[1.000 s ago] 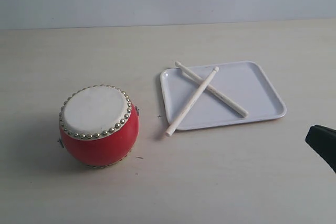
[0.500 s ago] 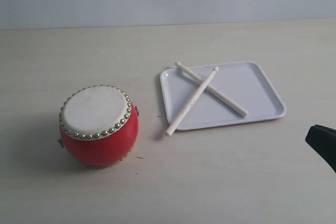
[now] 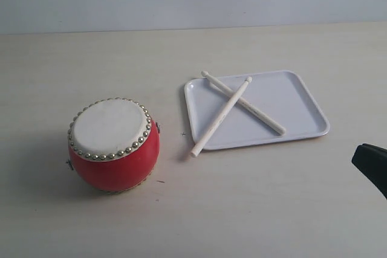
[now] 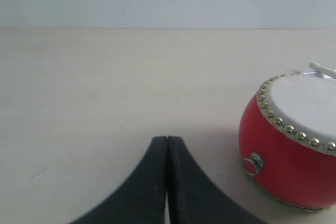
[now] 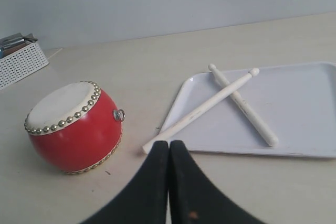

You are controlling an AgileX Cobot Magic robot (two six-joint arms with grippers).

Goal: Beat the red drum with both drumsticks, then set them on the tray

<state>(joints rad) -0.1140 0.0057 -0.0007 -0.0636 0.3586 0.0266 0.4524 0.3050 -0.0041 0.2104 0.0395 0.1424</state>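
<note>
The red drum (image 3: 113,145) stands upright at the left of the table, off-white skin ringed by gold studs; it also shows as the red drum (image 4: 291,142) and the red drum (image 5: 73,127) in the wrist views. Two pale drumsticks lie crossed on the white tray (image 3: 290,98): one drumstick (image 3: 219,118) overhangs the tray's near-left edge, the other drumstick (image 3: 248,106) lies fully on it. My left gripper (image 4: 167,140) is shut and empty, left of the drum. My right gripper (image 5: 169,144) is shut and empty, right of the tray; only a black part of the right arm (image 3: 372,164) shows at the exterior view's right edge.
A white perforated basket (image 5: 18,61) with items sits at the far side of the table in the right wrist view. A pale wall runs behind the light wooden table (image 3: 181,46).
</note>
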